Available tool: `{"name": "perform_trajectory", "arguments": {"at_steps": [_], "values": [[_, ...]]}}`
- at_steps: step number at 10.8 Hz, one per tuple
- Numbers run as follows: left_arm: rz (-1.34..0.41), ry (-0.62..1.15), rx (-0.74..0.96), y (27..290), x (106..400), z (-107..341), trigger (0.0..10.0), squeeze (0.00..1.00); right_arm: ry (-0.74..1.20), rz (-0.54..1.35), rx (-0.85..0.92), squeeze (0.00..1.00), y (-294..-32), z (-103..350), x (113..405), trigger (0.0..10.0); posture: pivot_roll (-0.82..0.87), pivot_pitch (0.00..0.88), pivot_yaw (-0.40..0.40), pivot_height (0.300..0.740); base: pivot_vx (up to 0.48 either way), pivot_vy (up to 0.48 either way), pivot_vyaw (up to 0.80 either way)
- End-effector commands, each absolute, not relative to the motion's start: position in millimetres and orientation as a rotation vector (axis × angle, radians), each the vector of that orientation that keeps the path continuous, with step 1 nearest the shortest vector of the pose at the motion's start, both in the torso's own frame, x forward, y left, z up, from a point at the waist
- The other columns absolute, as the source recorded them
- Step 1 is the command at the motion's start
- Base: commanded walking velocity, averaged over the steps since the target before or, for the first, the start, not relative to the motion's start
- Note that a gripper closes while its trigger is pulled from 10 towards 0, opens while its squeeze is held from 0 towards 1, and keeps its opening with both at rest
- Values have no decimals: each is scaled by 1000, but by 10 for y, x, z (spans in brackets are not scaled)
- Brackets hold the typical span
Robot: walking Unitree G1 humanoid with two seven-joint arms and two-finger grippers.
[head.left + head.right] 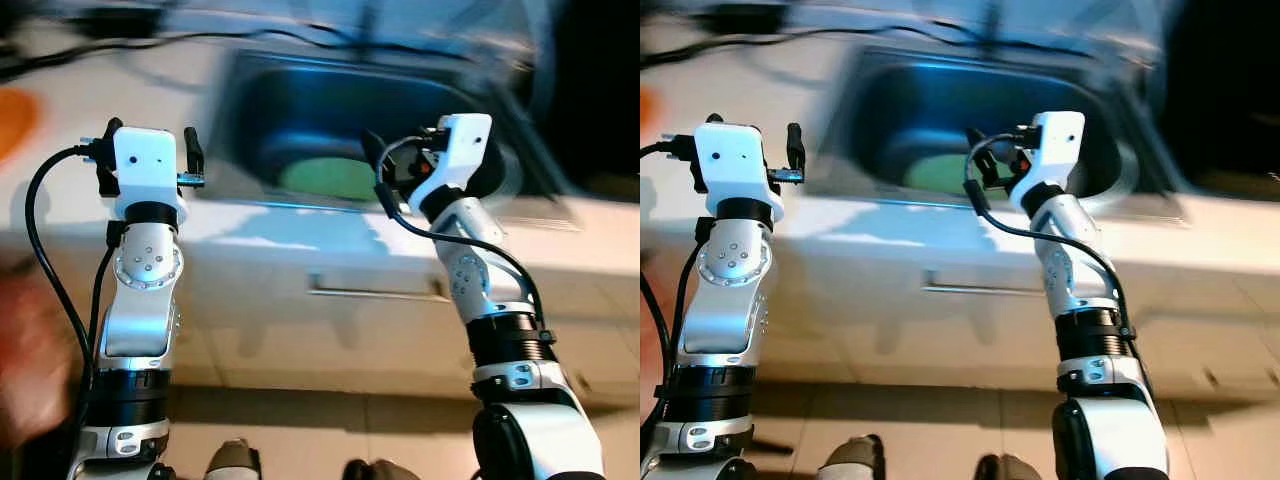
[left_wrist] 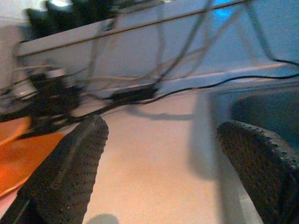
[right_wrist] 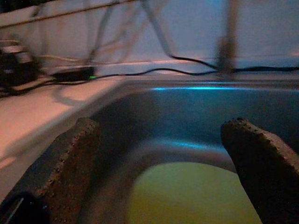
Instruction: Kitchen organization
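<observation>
A dark steel sink (image 1: 270, 110) is set into a pale countertop (image 1: 70, 200) in front of me. On the sink's bottom lies a round yellow-green thing (image 1: 325, 178), also in the right wrist view (image 3: 191, 196). My right gripper (image 3: 163, 158) is held above the sink's near edge, open, with nothing between its fingers (image 3: 70, 172). My left gripper (image 2: 159, 158) is raised over the counter left of the sink, open and empty. Both arms (image 1: 145, 290) rise in front of the cabinet. The eye views are blurred.
An orange flat thing (image 2: 23, 154) lies at the counter's far left. Black cables (image 2: 135, 93) and dark devices run along the back wall. A drawer handle (image 1: 370, 292) sits under the sink's front. A blurred upright, perhaps a tap (image 3: 229, 42), stands behind the sink.
</observation>
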State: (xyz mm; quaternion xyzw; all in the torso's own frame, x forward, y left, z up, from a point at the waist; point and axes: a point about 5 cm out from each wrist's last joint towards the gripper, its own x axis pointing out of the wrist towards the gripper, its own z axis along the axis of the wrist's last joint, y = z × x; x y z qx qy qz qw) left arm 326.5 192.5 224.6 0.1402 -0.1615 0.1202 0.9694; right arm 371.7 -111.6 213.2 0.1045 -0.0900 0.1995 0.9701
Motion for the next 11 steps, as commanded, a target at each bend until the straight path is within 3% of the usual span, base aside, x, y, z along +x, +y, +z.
{"name": "perform_trajectory", "arguments": {"at_steps": [1, 3, 9, 11], "values": [[252, -314, 257, 1929, 3278, 2239, 10000, 0, -187, 393, 220, 0, -1140, 2167, 3700, 10000, 72, 71, -58, 740, 0, 0, 0], [242, -303, 241, 1926, 3291, 2229, 10000, 0, -187, 379, 224, 0, -1156, 2182, 3689, 10000, 73, 72, -56, 740, 0, 0, 0], [230, -258, 246, 1948, 3344, 2193, 10000, 0, -199, 341, 220, 0, -1194, 2223, 3680, 10000, 67, 76, -51, 740, 0, 399, 0], [190, -276, 269, 1890, 3336, 2203, 10000, 0, -202, 327, 219, 0, -1220, 2229, 3683, 10000, 67, 78, -47, 740, 0, 0, 0]]}}
